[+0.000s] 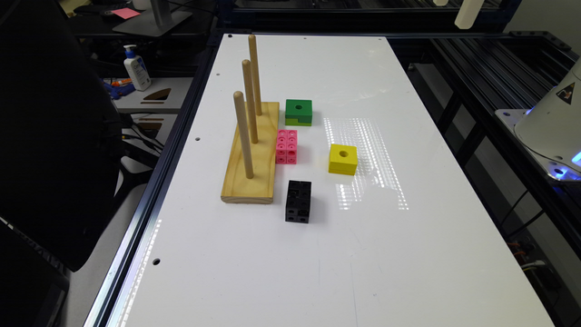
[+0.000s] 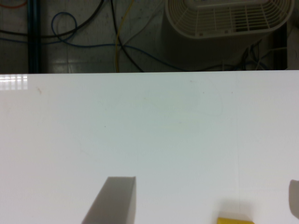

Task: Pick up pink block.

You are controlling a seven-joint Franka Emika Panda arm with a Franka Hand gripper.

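Pink block waiting on the table

On my white table (image 1: 281, 272), the pink block (image 1: 286, 146) lies just beside the wooden peg board (image 1: 254, 159), on its right in the exterior view. My tool (image 2: 205, 200) is open wide.

Beside the white worktop (image 1: 295, 254), the robot's base (image 1: 551, 127) is a glossy white rounded shell bearing a yellow triangular warning sticker (image 1: 566, 92), with blue lights glowing low along its rim
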